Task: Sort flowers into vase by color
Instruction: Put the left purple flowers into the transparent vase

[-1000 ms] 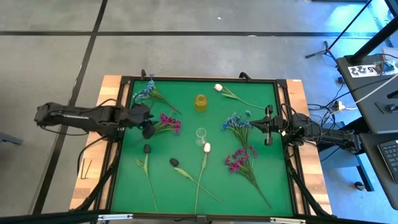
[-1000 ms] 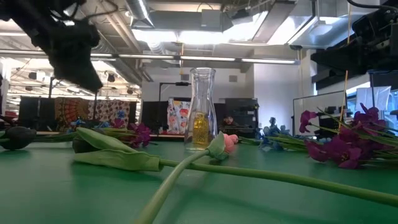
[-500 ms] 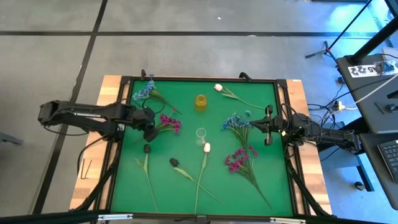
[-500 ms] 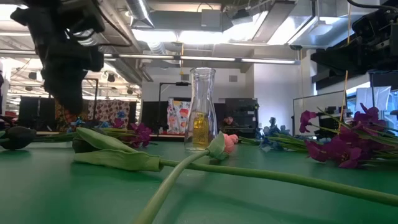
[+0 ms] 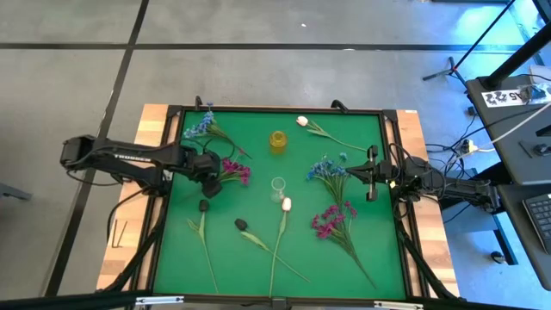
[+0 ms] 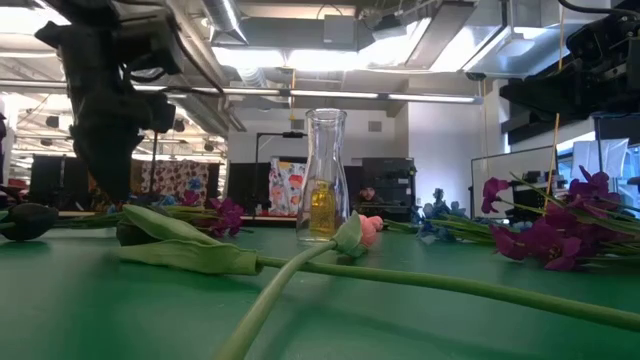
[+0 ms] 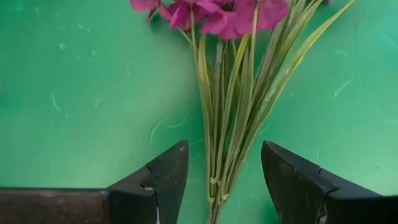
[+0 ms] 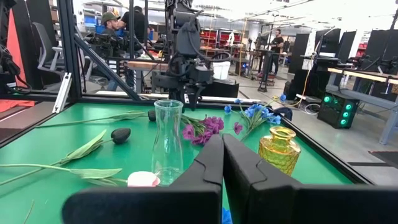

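Observation:
My left gripper (image 7: pixel 224 149) is open and points down over the left magenta flower cluster (image 5: pixel 234 169). Its fingers stand on either side of the green stems (image 7: pixel 227 124), near their cut end, without touching them. The magenta blooms (image 7: pixel 211 12) lie flat on the mat beyond the fingers. A clear vase (image 5: pixel 278 184) stands mid-table and a yellow vase (image 5: pixel 277 140) stands farther back. My right gripper (image 5: pixel 372 177) waits shut and level at the table's right edge. Its shut fingers (image 8: pixel 222 155) point toward the clear vase (image 8: pixel 168 142).
Other flowers lie flat on the green mat: a blue cluster (image 5: pixel 200 127) at the far left, another blue cluster (image 5: pixel 327 168), a magenta cluster (image 5: pixel 330 220) at the right, white-pink tulips (image 5: pixel 302 121) (image 5: pixel 286 204), and dark buds (image 5: pixel 204 206) (image 5: pixel 242 224). A black frame (image 5: pixel 275 109) rims the table.
My left gripper has come down toward the left magenta cluster and tipped from slanting to pointing nearly straight down. It has stayed open. The flowers and vases have not moved.

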`<state>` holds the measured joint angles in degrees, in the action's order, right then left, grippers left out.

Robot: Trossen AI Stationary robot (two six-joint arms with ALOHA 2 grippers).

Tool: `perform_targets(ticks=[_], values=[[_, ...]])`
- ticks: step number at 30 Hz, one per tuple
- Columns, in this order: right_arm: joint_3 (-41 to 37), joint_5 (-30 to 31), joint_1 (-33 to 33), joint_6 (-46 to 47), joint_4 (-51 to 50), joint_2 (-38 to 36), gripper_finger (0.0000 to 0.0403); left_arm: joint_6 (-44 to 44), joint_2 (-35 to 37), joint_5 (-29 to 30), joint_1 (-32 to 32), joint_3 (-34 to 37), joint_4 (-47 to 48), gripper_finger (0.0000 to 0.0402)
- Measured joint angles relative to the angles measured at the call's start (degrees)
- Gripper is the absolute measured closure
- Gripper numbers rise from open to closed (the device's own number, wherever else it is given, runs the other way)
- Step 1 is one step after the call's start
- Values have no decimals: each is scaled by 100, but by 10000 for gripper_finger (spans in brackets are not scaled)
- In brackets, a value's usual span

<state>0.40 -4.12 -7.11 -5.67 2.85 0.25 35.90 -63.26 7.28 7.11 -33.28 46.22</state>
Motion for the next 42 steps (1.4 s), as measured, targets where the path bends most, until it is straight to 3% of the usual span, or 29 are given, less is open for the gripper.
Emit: perform_targets(ticks=[21,33,42], values=[[0,1,0,0,0,-1,400,-126,-853,-222,-18,0,-2,205],[2,0,0,0,-2,0,400,-194,-1030,121,-303,0,-360,206],[2,1,-1,0,0,0,400,-151,-1028,74,-496,0,-380,248]])
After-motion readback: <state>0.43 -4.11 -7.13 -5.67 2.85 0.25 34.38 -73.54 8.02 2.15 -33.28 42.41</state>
